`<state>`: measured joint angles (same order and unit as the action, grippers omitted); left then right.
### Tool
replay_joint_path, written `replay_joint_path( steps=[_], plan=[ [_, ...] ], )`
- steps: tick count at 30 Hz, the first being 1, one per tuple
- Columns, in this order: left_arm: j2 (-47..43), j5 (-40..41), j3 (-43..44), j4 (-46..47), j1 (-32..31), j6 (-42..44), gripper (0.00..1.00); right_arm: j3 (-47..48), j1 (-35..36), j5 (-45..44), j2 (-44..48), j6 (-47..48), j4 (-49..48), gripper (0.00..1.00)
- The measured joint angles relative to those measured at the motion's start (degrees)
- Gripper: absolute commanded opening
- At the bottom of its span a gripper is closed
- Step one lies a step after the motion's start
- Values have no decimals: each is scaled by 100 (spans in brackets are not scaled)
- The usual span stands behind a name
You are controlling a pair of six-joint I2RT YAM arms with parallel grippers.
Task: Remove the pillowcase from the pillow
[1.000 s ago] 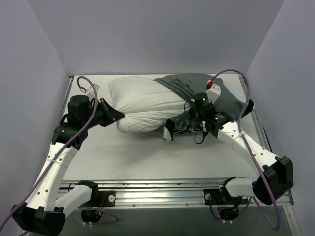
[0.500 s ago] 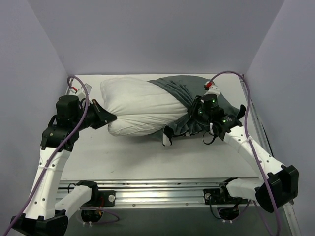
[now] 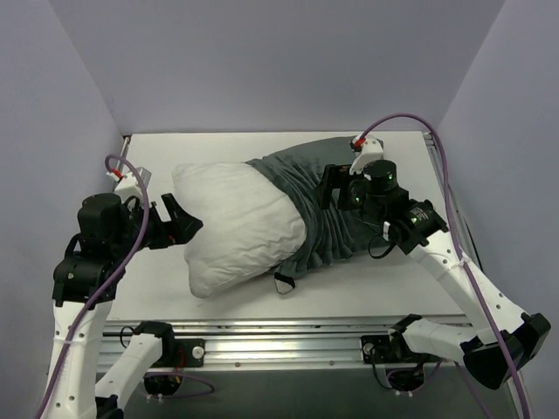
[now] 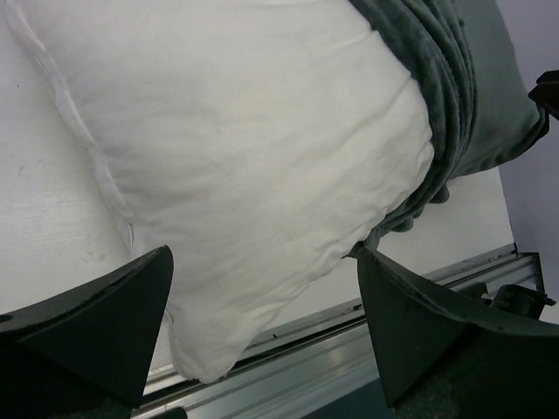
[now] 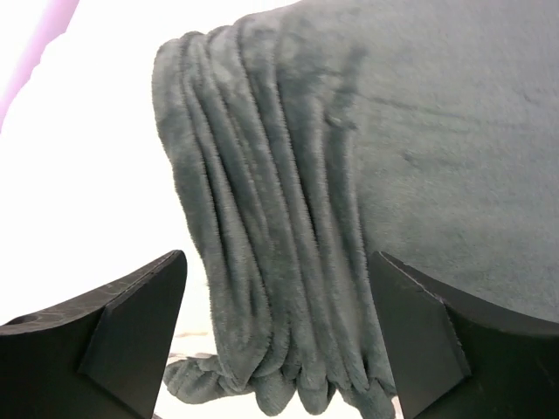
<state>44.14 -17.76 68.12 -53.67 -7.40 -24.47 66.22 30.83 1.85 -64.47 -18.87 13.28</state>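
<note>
Half pillow (image 3: 236,223) bared, top | right wrist: pillowcase (image 5: 288,218) folds bunched

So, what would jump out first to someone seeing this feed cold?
The plump white pillow lies in the middle of the top view. It is mostly bare, with the grey-green pillowcase bunched in thick folds over its right end. An arm flanks each side: the left gripper is open at the pillow's bare end, and the right gripper is open facing the folds.
</note>
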Motion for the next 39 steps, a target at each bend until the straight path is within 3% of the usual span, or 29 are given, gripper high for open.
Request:
replay_joint_path(
  steps=[5, 11, 16, 19, 24, 25, 27, 28, 31, 32, 34, 35, 39],
  plan=[
    [925, -20, 354, 662, -229, 251, 94, 92, 4, 142, -136, 107, -35, 82],
    [2852, 907, 1040, 1523, -1679, 581, 94, 85, 92, 162, -350, 142, -98, 84],
    [4035, 1519, 1432, 1950, -2114, 984, 94, 125, 177, 83, -638, 247, -155, 84],
    [4417, 1742, 1344, 2090, -2271, 1034, 94, 186, 236, 11, -848, 299, -221, 84],
    [4404, 1858, 302, 3012, -2420, 686, 97, 452, 461, -282, -1311, 494, -280, 85],
    [4345, 1853, 79, 3250, -2428, 588, 84, 514, 494, -328, -1399, 535, -286, 85],
    [4179, 1851, -463, 3842, -2450, 313, 70, 713, 566, -444, -1635, 636, -313, 85],
    [4100, 1849, -669, 4083, -2455, 186, 56, 804, 605, -490, -1753, 691, -321, 86],
    [3932, 1829, -1069, 4640, -2468, -136, 33, 1091, 721, -629, -2103, 837, -323, 88],
    [3899, 1823, -1145, 4763, -2483, -234, 19, 1187, 772, -669, -2240, 876, -328, 88],
    [3849, 1797, -1246, 4972, -2516, -367, 6, 1331, 911, -745, -2509, 951, -332, 89],
    [3829, 1790, -1279, 5036, -2522, -402, 2, 1384, 988, -807, -2638, 984, -323, 90],
    [3692, 1808, -1377, 5082, -2535, -457, 2, 1504, 1193, -1134, -3099, 1102, -321, 87]
  ],
)
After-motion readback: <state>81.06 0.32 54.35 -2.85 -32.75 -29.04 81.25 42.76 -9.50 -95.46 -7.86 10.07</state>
